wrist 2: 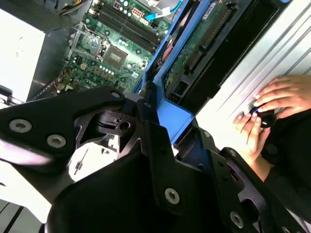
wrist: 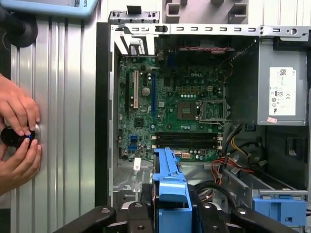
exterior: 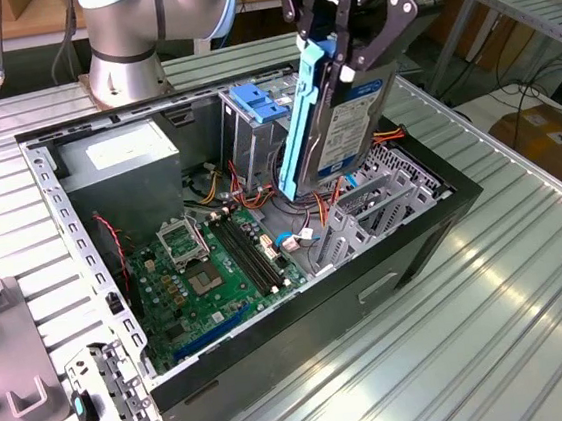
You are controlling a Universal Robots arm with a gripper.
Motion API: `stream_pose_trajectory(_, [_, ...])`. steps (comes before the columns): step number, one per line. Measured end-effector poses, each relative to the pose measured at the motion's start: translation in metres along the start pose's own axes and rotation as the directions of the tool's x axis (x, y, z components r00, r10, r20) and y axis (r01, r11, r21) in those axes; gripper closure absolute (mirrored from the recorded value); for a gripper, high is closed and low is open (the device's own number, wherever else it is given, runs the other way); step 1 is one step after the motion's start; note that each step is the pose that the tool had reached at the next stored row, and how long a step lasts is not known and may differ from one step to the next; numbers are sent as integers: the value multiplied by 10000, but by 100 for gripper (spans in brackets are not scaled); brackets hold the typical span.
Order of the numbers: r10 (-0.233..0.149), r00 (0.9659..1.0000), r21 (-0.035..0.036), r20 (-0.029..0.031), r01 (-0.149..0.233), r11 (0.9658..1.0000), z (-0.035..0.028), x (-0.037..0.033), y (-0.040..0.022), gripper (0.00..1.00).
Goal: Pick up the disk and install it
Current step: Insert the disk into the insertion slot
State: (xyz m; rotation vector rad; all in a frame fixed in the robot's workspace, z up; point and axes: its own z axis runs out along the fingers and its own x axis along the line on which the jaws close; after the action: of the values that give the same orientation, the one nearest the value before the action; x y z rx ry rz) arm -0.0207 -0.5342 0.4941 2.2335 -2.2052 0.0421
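Note:
The disk (exterior: 337, 124), a silver hard drive with a light blue bracket (exterior: 302, 108) along its edge, hangs on edge above the open computer case (exterior: 387, 260). My gripper (exterior: 349, 47) is shut on its upper end, black fingers (exterior: 383, 29) clamping both faces. In the first wrist view the disk's blue bracket (wrist: 170, 187) points down toward the motherboard (wrist: 175, 111). The second wrist view shows the disk's circuit-board side (wrist 2: 199, 46) and blue bracket (wrist 2: 167, 116) between the black fingers (wrist 2: 160, 160). The disk's lower end hovers beside the grey drive cage with a blue top (exterior: 256, 113).
The grey power supply box (exterior: 125, 161) with a white sticker sits at the case's back corner. Red and orange cables (exterior: 259, 188) lie near the cage. A person's hands (wrist: 19, 136) rest on a small black knob beside the case. A loose metal bracket (exterior: 104, 395) lies on the ribbed table.

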Motion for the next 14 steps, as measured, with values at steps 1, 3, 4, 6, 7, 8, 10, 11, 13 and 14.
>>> stream_pose_trajectory(1, [1, 10000, 0, -3, -1, 10000, 2, 2, -40, 63])
stream_pose_trajectory(3, [-1, 10000, 0, -9, 1, 10000, 7, 6, -123, 63])
stream_pose_trajectory(4, [0, 10000, 0, -14, 0, 10000, 9, 8, -182, 63])
stream_pose_trajectory(6, [0, 10000, 0, -21, 0, 10000, 11, 9, -259, 63])
stream_pose_trajectory(7, [-1, 10000, -1, -23, 1, 10000, 11, 9, -291, 63])
stream_pose_trajectory(8, [-1, 10000, -1, -25, 1, 10000, 12, 9, -320, 63])
stream_pose_trajectory(10, [1, 10000, -1, -28, -1, 10000, 13, 9, -338, 63])
stream_pose_trajectory(11, [0, 10000, -1, -28, 0, 10000, 13, 9, -339, 63])
stream_pose_trajectory(13, [0, 10000, -1, -28, 0, 10000, 13, 10, -339, 63])
stream_pose_trajectory(14, [0, 10000, -1, -28, 0, 10000, 13, 10, -339, 63])
